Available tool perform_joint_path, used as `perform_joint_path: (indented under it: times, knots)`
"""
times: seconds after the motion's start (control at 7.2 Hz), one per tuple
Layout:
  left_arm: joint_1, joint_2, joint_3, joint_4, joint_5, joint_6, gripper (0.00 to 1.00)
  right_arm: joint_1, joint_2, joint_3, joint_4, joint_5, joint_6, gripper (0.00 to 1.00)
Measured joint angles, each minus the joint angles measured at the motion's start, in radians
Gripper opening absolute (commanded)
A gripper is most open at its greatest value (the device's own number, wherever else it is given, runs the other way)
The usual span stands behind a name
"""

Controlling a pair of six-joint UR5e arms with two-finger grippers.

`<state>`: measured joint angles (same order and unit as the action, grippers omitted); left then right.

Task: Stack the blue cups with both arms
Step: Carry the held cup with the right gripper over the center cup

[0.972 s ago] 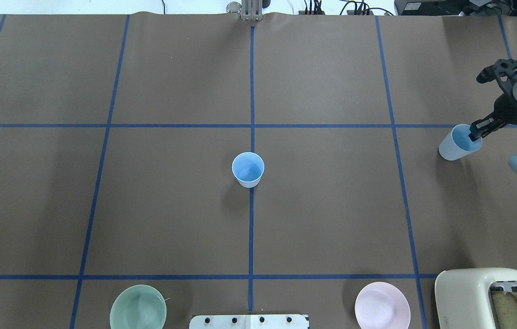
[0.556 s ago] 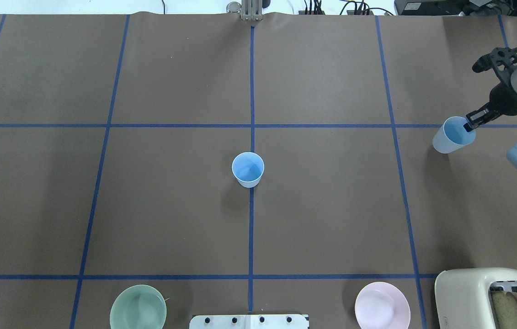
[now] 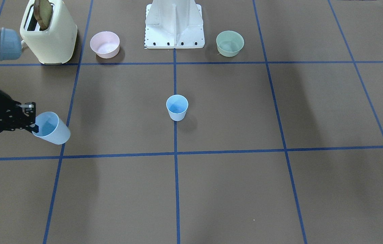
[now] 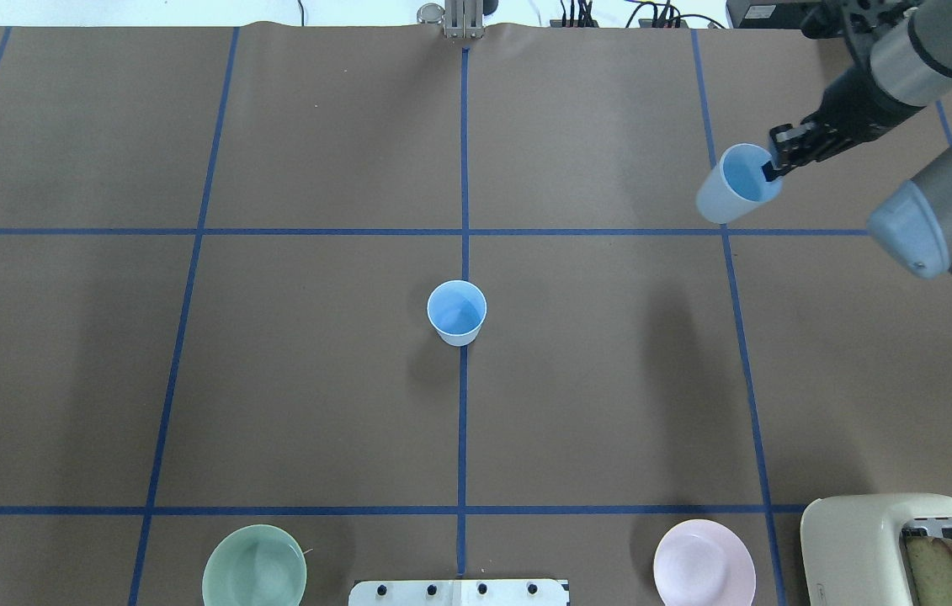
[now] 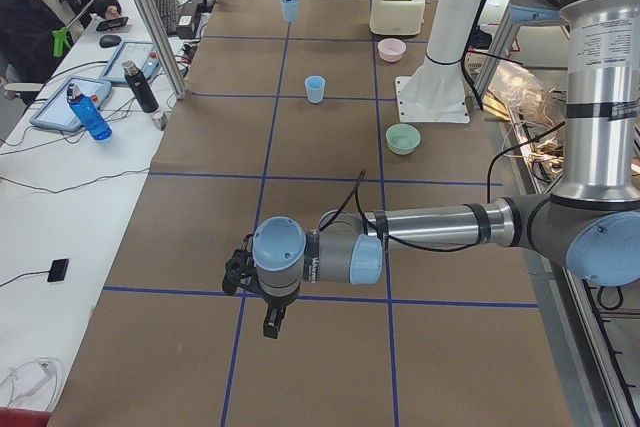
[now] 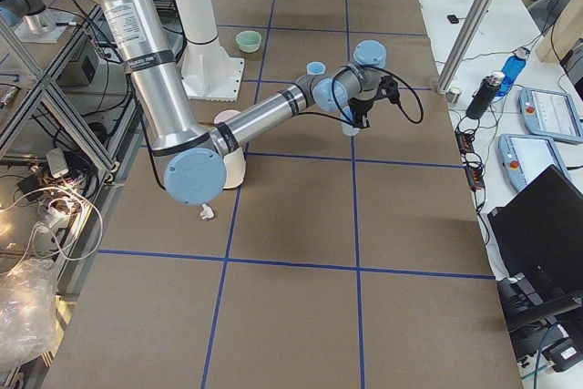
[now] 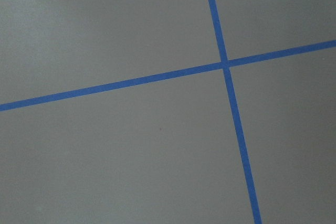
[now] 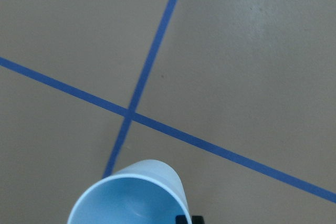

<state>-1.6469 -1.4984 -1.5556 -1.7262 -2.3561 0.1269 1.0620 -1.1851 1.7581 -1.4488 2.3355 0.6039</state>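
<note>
The left arm (image 5: 430, 227) and right arm (image 4: 934, 42) are grey-silver tubular links with light-blue joint caps (image 5: 278, 244) and black bands at the joints. A black cable (image 5: 361, 177) loops off the left arm. Left gripper (image 5: 272, 325) and right gripper (image 4: 772, 168) are black, two-fingered. The base stand (image 3: 174, 23) is white, with black screws along its edge.

One blue cup (image 4: 457, 311), a small light-blue tapered tumbler with a paler outside, stands upright and mouth-up at the middle of the worktop (image 4: 316, 379), on the centre tape line (image 4: 462, 421). The other blue cup (image 4: 736, 183), its twin, hangs tilted clear of the worktop, well apart from the first on the robot's far right. The right claw (image 4: 773, 164) pinches its rim, one finger inside. The left claw (image 5: 272, 319) points down, far from both cups
</note>
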Motion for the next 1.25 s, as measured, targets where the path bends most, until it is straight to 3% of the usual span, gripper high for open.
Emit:
perform_joint_path:
  times: [0.28, 0.56, 0.97, 1.25]
  knots:
    - [0.0, 0.04, -0.038, -0.001, 0.0, -0.062, 1.0, -0.11, 0.094, 0.052, -0.005, -0.042, 0.275, 0.0]
    - [0.0, 0.066, -0.064, -0.001, 0.001, -0.072, 1.0, -0.256, 0.186, 0.074, -0.038, -0.164, 0.479, 0.0]
    - [0.002, 0.07, -0.067, -0.001, 0.0, -0.075, 1.0, -0.479, 0.378, 0.068, -0.315, -0.405, 0.625, 0.0]
    - [0.002, 0.07, -0.065, -0.001, 0.0, -0.075, 1.0, -0.543, 0.412, 0.049, -0.35, -0.47, 0.66, 0.0]
